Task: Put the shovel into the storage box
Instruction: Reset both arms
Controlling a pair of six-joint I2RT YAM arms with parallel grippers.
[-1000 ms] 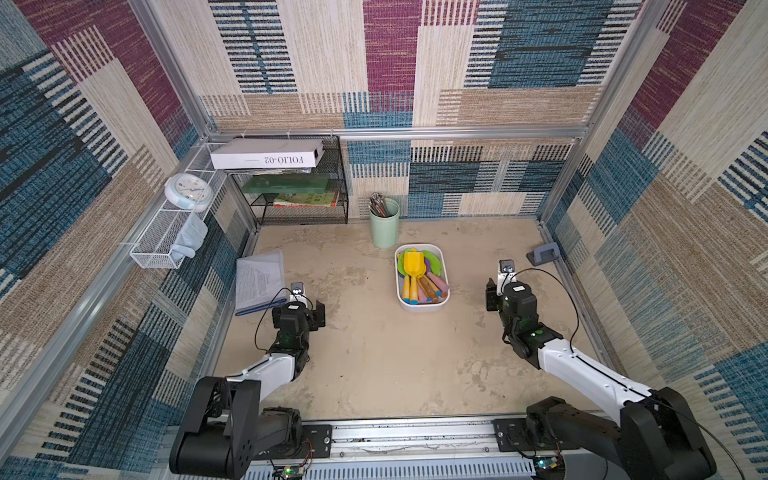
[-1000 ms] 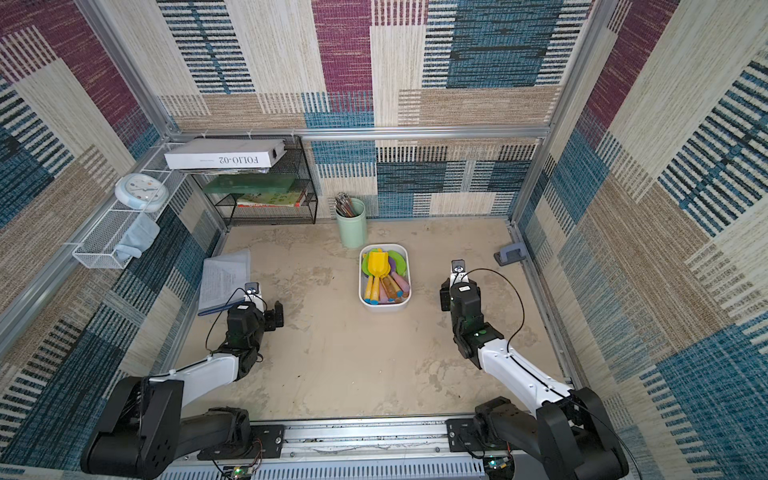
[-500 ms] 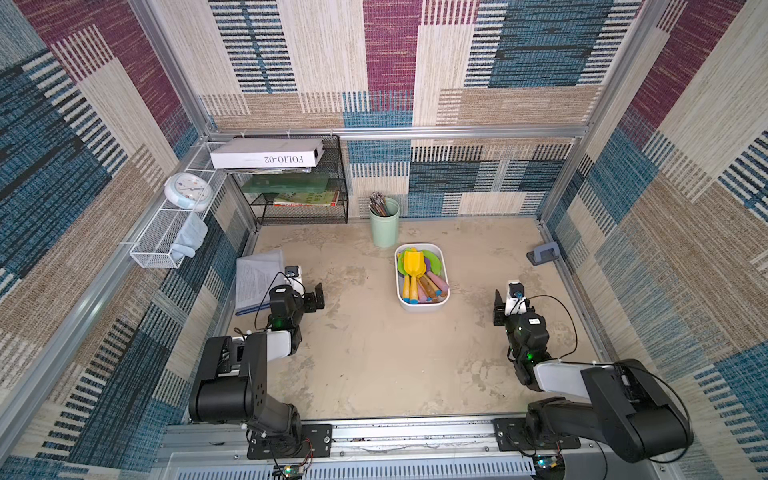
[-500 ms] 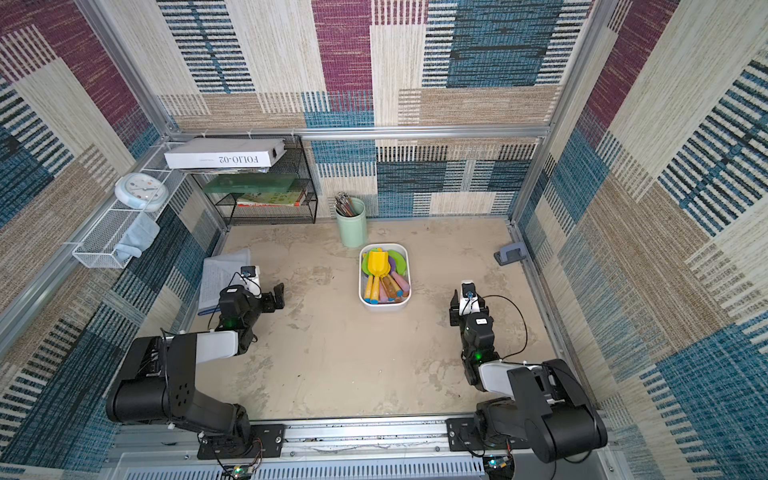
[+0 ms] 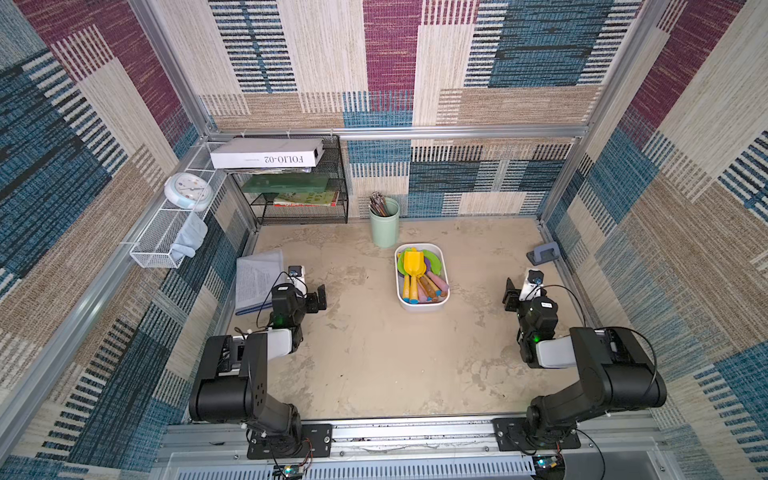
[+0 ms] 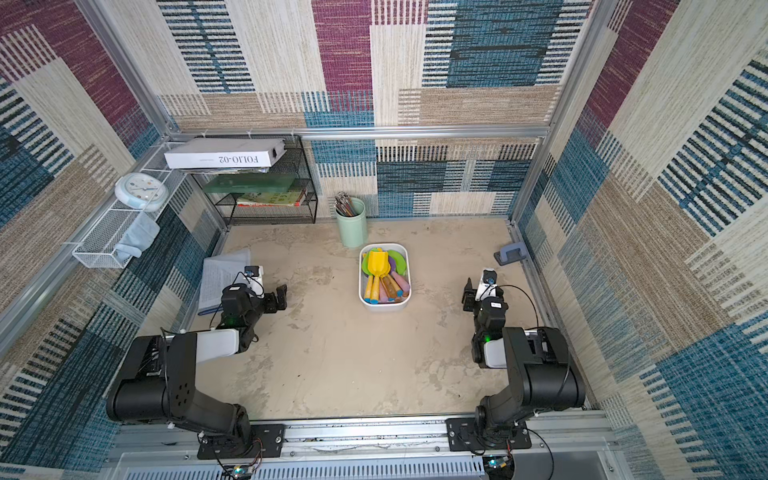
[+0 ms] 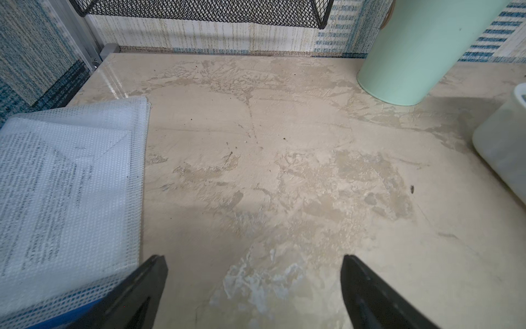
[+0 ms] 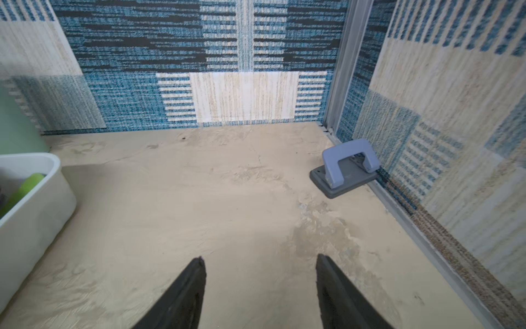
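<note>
Both arms have folded back toward their bases since a second ago, and the right hand [image 8: 259, 257] has drawn away from the storage box [image 5: 420, 306]. It hangs over bare bench [image 5: 374, 353] with its fingers apart and nothing between them, a blue-grey hole punch [image 8: 345, 166] ahead by the wall. The left hand [image 7: 253, 256] is spread wide and empty, just beside a mesh document pouch [image 7: 71, 185]. The yellow shovel [image 5: 414, 266] lies inside the storage box among other toy tools, its blade toward the mint-green cup [image 5: 384, 228].
</note>
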